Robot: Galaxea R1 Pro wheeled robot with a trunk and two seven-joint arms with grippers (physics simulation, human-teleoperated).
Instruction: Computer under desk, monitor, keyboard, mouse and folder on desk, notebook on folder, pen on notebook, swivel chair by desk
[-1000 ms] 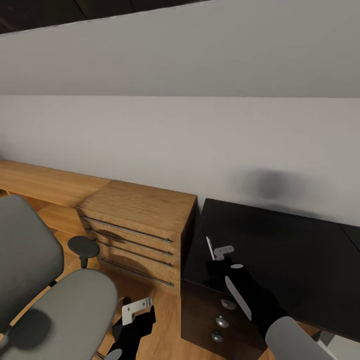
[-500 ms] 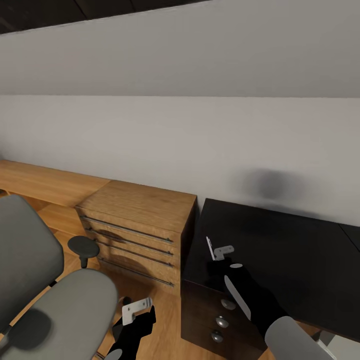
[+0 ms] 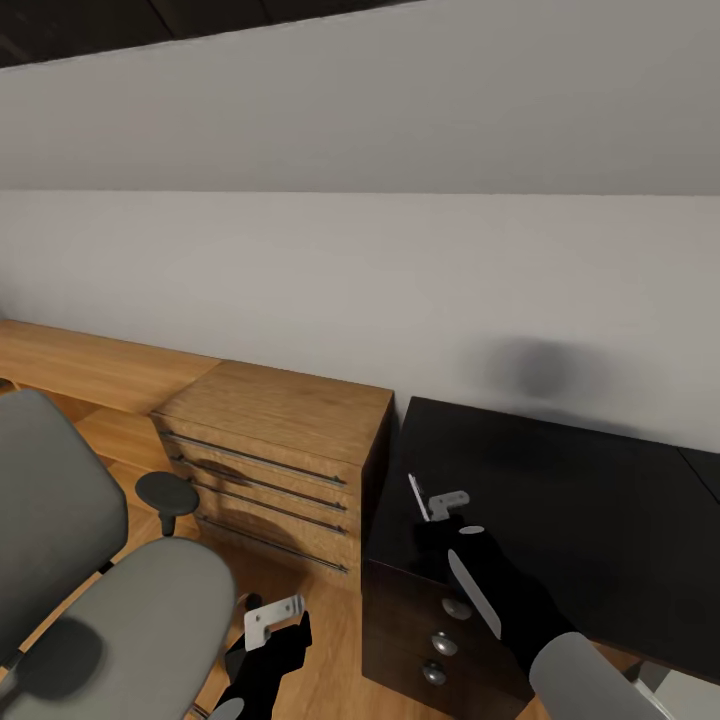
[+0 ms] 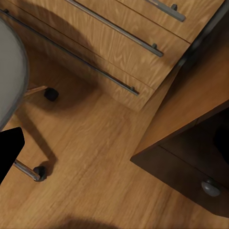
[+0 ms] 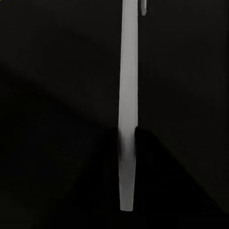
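A thin white pen [image 3: 415, 497] lies nearly flat in my right gripper [image 3: 436, 510], which is shut on it just above the near left corner of the glossy black desk [image 3: 580, 500]. The right wrist view shows the pen [image 5: 128, 105] as a pale stick against the dark desk top. The grey swivel chair [image 3: 130, 620] is at the lower left, its seat bare. My left gripper [image 3: 272, 620] hangs low between the chair and the desk; its fingers are in view. In the left wrist view the chair's seat edge [image 4: 8, 71] and casters [image 4: 51, 94] show over the wood floor.
A light wooden drawer unit [image 3: 280, 450] stands against the white wall between chair and desk, also in the left wrist view [image 4: 119, 52]. Dark drawers with round knobs [image 3: 457, 607] sit under the desk's left end. A low wooden ledge [image 3: 90, 365] runs along the wall.
The pen in my right gripper has shifted very slightly to the left. Nothing else has moved.
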